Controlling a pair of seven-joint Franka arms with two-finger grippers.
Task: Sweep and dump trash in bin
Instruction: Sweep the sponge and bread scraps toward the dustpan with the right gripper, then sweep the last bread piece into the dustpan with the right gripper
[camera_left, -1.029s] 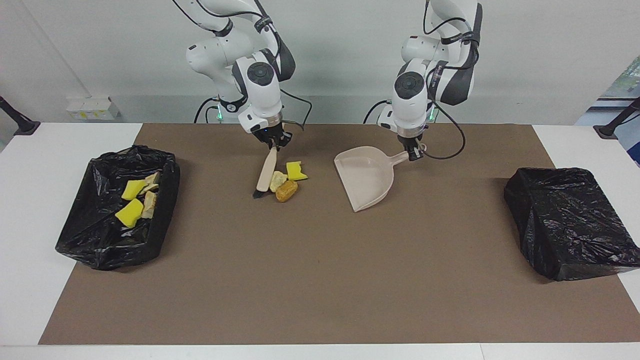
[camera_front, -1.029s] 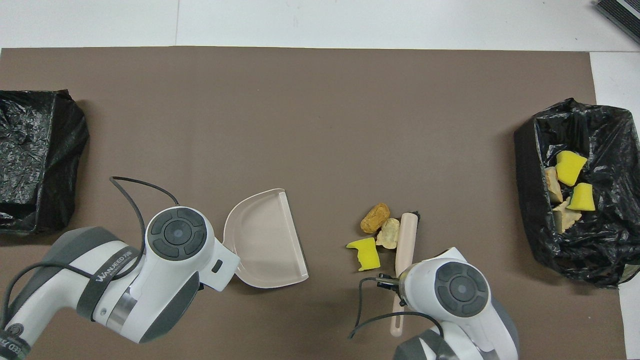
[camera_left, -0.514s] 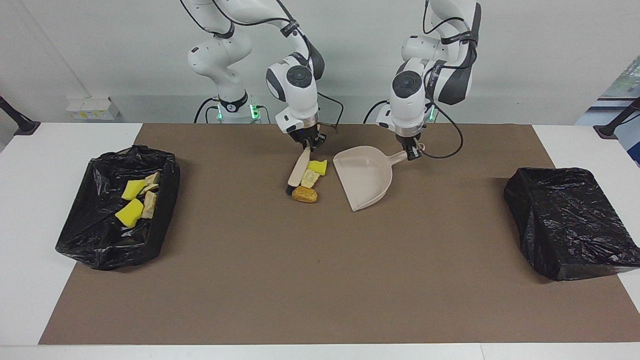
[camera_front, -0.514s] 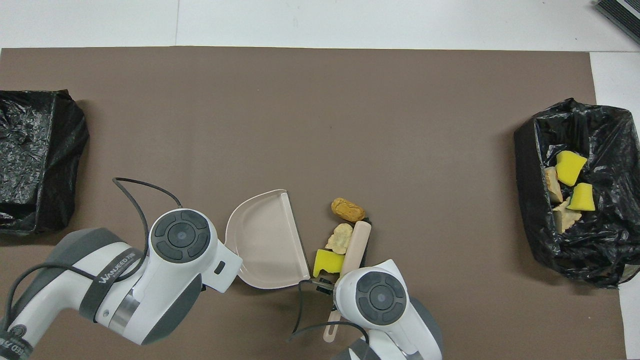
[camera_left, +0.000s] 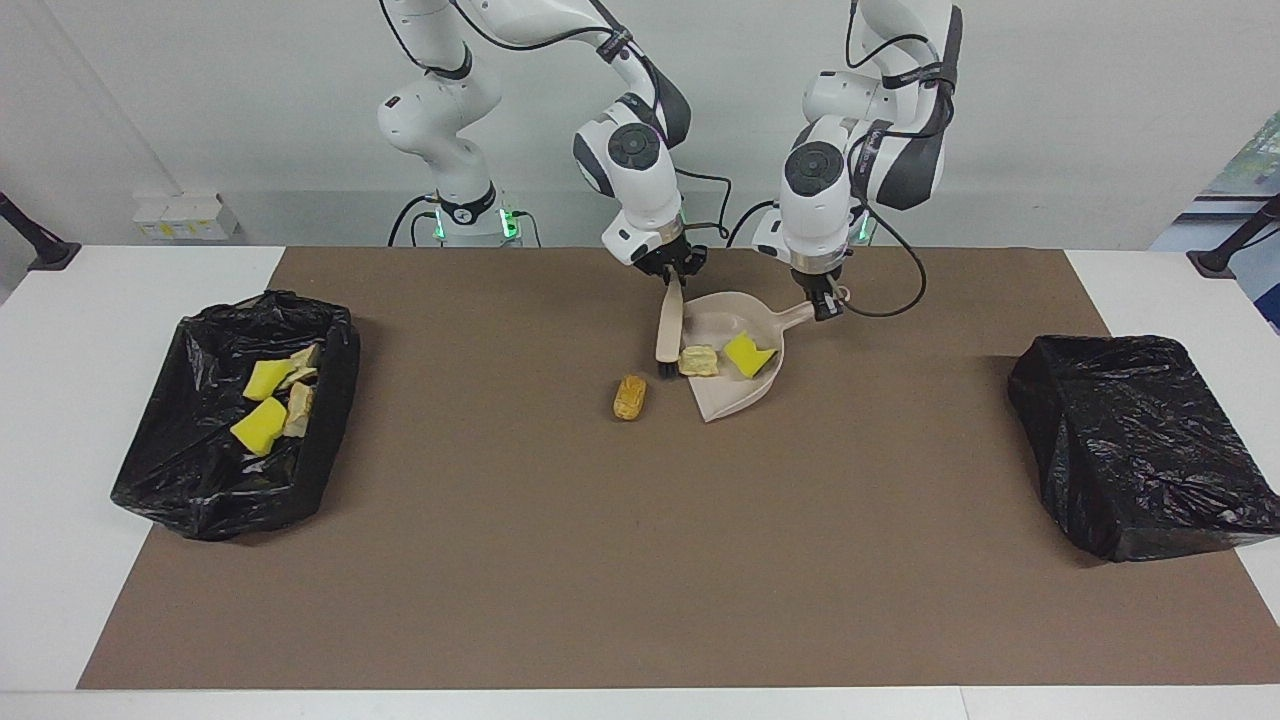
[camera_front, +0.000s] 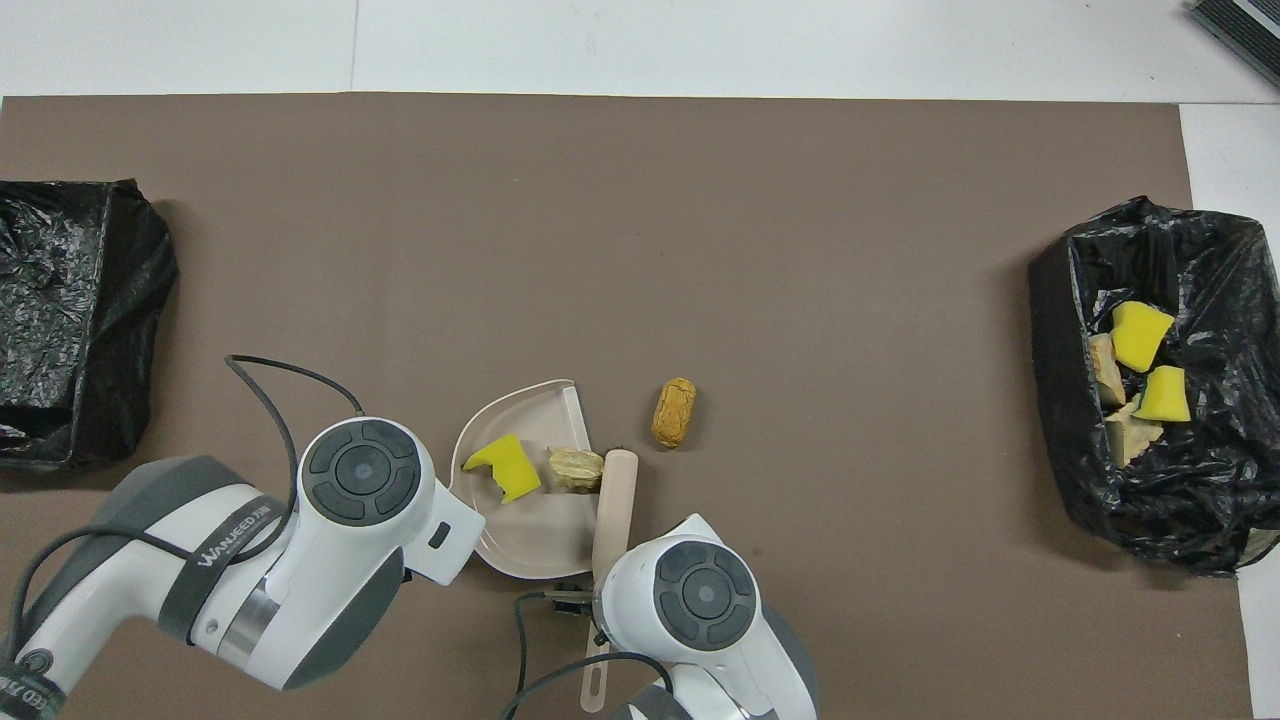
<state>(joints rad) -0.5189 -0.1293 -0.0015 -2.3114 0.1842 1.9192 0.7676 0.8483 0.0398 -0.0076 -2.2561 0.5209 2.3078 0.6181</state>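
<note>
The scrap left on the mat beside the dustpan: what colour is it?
Golden brown scrap, clearest in the overhead view.

I'm watching the counter (camera_left: 640, 600) through two high cameras: one is facing the robots from across it, the other is looking steeply down from their end (half a turn apart). Both are sharing the brown mat (camera_front: 640, 200).

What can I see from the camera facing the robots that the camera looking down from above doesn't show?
Only the facing view shows the arms' upper joints, the wall, and both grippers at work: the left gripper shut on the dustpan handle, the right gripper shut on the brush. Only the overhead view shows the brush handle's end sticking out near the robots. Both show the yellow sponge chunk and tan lump in the dustpan, and the brown lump on the mat.
</note>
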